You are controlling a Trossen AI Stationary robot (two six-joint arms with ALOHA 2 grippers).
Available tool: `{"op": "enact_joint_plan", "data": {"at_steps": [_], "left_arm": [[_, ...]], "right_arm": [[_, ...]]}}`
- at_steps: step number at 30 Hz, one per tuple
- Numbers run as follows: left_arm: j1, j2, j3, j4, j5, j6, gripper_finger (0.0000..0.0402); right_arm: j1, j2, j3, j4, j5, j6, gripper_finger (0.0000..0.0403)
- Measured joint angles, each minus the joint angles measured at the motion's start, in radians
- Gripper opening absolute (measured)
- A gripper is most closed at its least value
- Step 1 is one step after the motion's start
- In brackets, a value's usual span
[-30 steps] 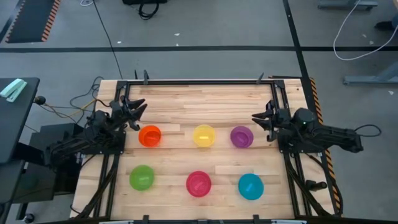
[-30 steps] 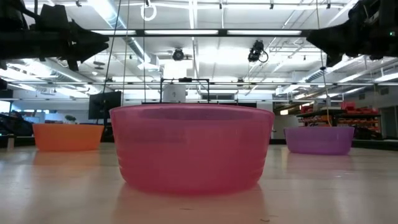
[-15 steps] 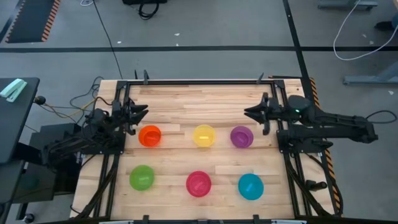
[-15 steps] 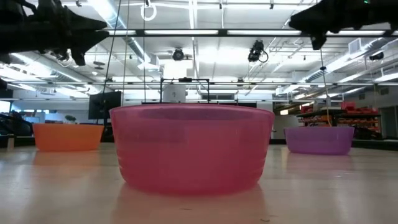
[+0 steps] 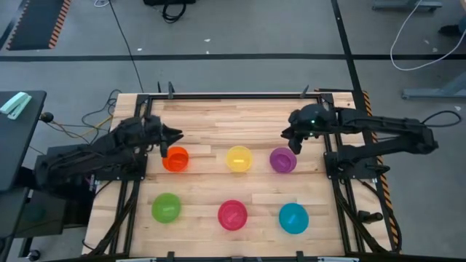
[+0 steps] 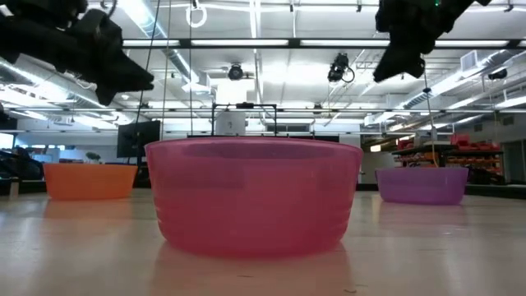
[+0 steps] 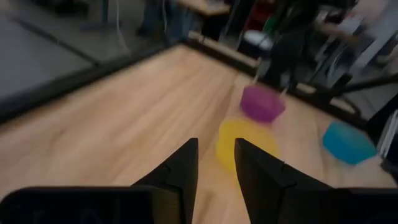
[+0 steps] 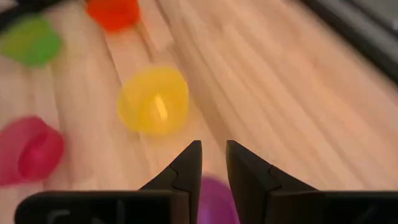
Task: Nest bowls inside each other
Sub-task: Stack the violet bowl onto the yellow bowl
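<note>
Six bowls stand open side up on the wooden table in two rows. The far row holds the orange bowl (image 5: 175, 159), the yellow bowl (image 5: 239, 158) and the purple bowl (image 5: 282, 160). The near row holds the green bowl (image 5: 165, 208), the magenta bowl (image 5: 232, 215) and the blue bowl (image 5: 293, 217). My left gripper (image 5: 177, 136) hovers just beyond the orange bowl, open by a narrow gap (image 7: 216, 142), with nothing between its fingers. My right gripper (image 5: 290, 140) hangs high above the purple bowl's far side, tipped downward, also open by a narrow gap (image 8: 214, 143) and holding nothing.
A black metal frame (image 5: 233, 95) runs along the table's far edge and both sides, where the arm bases stand. Bare wood lies between the far row of bowls and the far edge. In the low view the magenta bowl (image 6: 255, 197) fills the foreground.
Both arms have reached out from the table's sides toward its middle. My right gripper has sunk a little, moved toward the table's left and tipped downward above the purple bowl. My left gripper has moved a little toward the orange bowl and tipped down. No bowl has moved.
</note>
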Motion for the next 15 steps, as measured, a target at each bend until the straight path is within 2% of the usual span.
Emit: {"op": "enact_joint_plan", "data": {"at_steps": [5,11,15], "left_arm": [[0.000,0.088,0.032,-0.096,0.000,-0.002,0.0111],[0.000,0.158,0.037,-0.107,-0.011,-0.002,0.0111],[0.000,0.179,0.037,-0.107,-0.035,0.001,0.0111]], "right_arm": [[0.000,0.034,-0.006,-0.121,0.005,0.072,0.0081],[0.000,0.063,-0.012,-0.218,0.086,0.143,0.0081],[0.000,0.078,-0.012,-0.253,0.097,0.173,0.0081]]}}
